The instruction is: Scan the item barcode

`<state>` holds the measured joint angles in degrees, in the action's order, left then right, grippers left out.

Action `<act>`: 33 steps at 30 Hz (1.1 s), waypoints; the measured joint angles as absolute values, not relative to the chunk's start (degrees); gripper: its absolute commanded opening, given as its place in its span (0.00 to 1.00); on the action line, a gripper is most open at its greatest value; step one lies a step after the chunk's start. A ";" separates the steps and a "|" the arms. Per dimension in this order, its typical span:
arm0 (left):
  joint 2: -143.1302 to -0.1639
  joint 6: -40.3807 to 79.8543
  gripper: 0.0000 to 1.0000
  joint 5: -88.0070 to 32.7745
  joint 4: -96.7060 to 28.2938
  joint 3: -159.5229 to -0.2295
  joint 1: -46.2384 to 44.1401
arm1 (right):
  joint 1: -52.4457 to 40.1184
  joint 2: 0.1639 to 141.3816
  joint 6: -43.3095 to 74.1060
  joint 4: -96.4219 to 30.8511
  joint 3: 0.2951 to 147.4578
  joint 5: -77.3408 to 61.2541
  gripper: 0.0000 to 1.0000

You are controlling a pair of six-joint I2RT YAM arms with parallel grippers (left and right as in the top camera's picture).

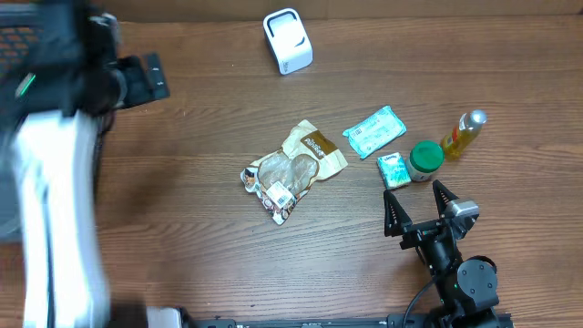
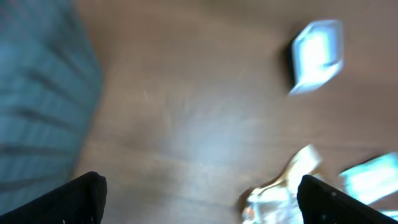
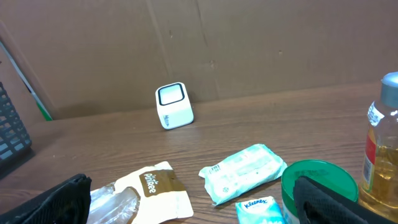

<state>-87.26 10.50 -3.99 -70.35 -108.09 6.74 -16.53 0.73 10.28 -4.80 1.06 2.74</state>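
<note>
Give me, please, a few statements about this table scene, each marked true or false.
The white scanner stands apart from the other items. True.
The right tool is shut on the snack bag. False: it is open and empty, near the green-lidded jar.
The green-lidded jar sits between the small tissue pack and the bottle. True.
The wipes pack lies on top of the snack bag. False: they lie side by side, apart.
</note>
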 measured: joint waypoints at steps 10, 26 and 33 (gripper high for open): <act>-52.66 10.48 0.99 -4.01 -71.50 -109.93 6.74 | -16.53 0.73 10.31 -4.78 1.06 2.74 1.00; -36.40 11.51 1.00 -4.03 -65.47 -72.42 6.74 | -16.53 0.73 10.31 -4.78 1.06 2.74 1.00; -19.51 12.27 1.00 -4.29 -21.89 -49.54 6.74 | -16.53 0.73 10.31 -4.78 1.06 2.74 1.00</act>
